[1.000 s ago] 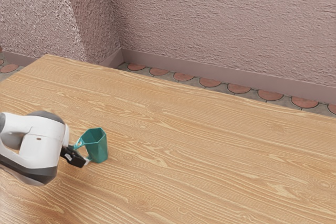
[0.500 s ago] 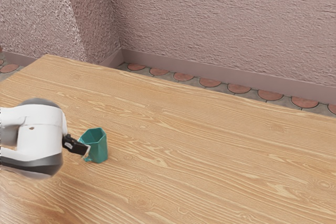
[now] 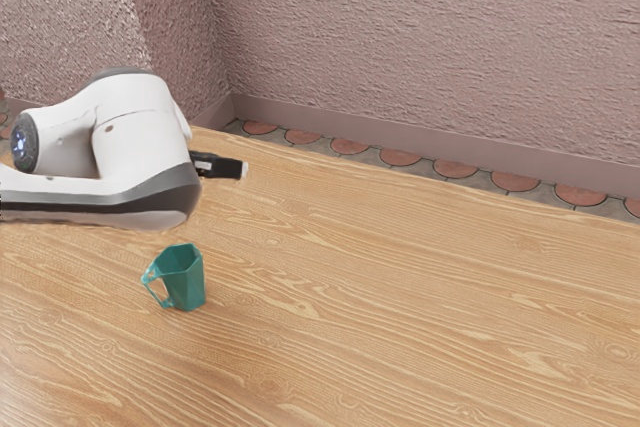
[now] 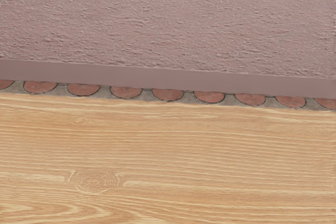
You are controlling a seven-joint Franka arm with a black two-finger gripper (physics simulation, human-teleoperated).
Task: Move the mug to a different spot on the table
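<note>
The teal mug [image 3: 180, 276] stands upright on the wooden table [image 3: 400, 277], near the exterior view's left, its handle turned toward the front left. My gripper [image 3: 238, 169] hovers well above and behind the mug, pointing toward the exterior view's right, and holds nothing. The white arm [image 3: 105, 162] fills the upper left above the mug. In the wrist view I look along the table [image 4: 168, 166] toward the wall.
The table's far edge meets a floor of round reddish tiles [image 3: 455, 168], a brown baseboard [image 3: 430, 139] and a rough pink wall [image 3: 420, 37]. Bare wood stretches to the right of the mug.
The gripper has let go of the mug's handle and risen up and back, away from it. The mug stays upright at about the same spot on the table.
</note>
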